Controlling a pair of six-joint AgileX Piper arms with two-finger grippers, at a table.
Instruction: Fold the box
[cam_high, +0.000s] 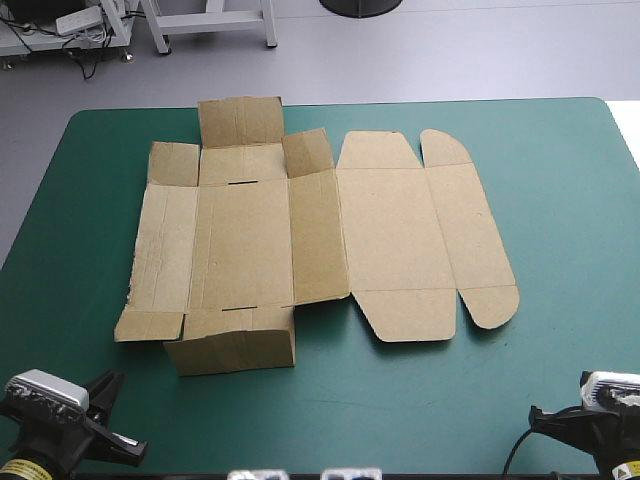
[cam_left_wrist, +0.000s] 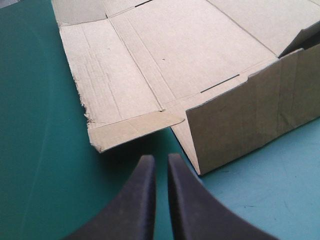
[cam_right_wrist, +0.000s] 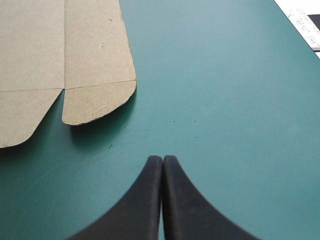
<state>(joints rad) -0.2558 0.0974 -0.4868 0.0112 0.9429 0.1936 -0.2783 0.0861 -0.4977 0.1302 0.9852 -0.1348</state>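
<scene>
Left pincer: all but pressed together, empty, just short of the box's near flap.
Right pincer: pressed together, empty.
Box: centre-left of the high view on the counter, mostly flat.
Progress: barely begun; only the near and far flaps tilt up, and all the tucking remains.

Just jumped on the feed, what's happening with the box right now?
Nothing is being held. The brown box lies mostly flat on the teal-green cover, only its near flap and far flap tilted up. The left gripper and the right gripper, both shut, sit near the table's near edge, clear of the board.
</scene>
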